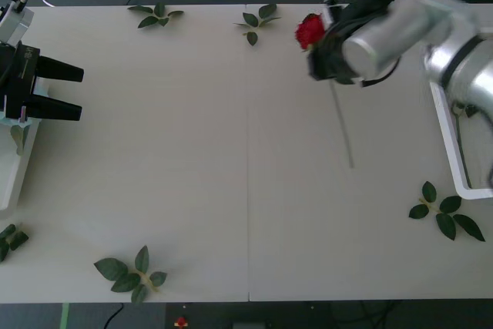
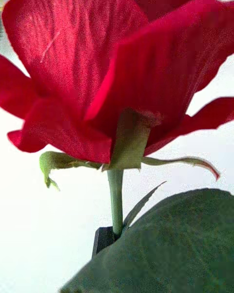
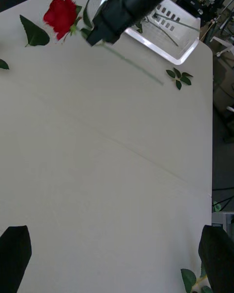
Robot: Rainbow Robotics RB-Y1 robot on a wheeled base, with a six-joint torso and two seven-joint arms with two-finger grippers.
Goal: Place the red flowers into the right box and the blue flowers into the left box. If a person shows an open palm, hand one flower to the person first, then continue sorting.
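A: Starting at the left side of the table (image 1: 192, 152), what do you see?

B: The left gripper (image 1: 71, 92) is parked at the left edge, above the left box (image 1: 15, 171). Its two black fingers (image 1: 58, 71) stand well apart, with nothing between them. Only a part of the white thick wall of this box shows, under the gripper. I cannot see what lies inside.

A: And on the table?

B: Loose green leaf sprigs are there. One leaf sprig (image 1: 129, 273) lies near the front edge on the left half. Two more (image 1: 156, 15) lie at the far edge, and another one (image 1: 447, 212) is at the right, just in front of the right box (image 1: 451, 156).

A: Where is the red flower?

B: The red flower (image 1: 310, 30) is in the right gripper (image 1: 322, 55), above the far right part of the table. The gripper is closed on the stem just under the red head. The head points to the far edge, and the thin stem (image 1: 342, 129) goes down toward the front, over the bare table. In the right wrist view the red petals (image 2: 97, 63) are very close, and the stem goes into a black finger (image 2: 102, 239).

A: And the right box?

B: It is at the right edge, partly behind the right arm. In the left wrist view thin stems lie inside it (image 3: 173, 31).
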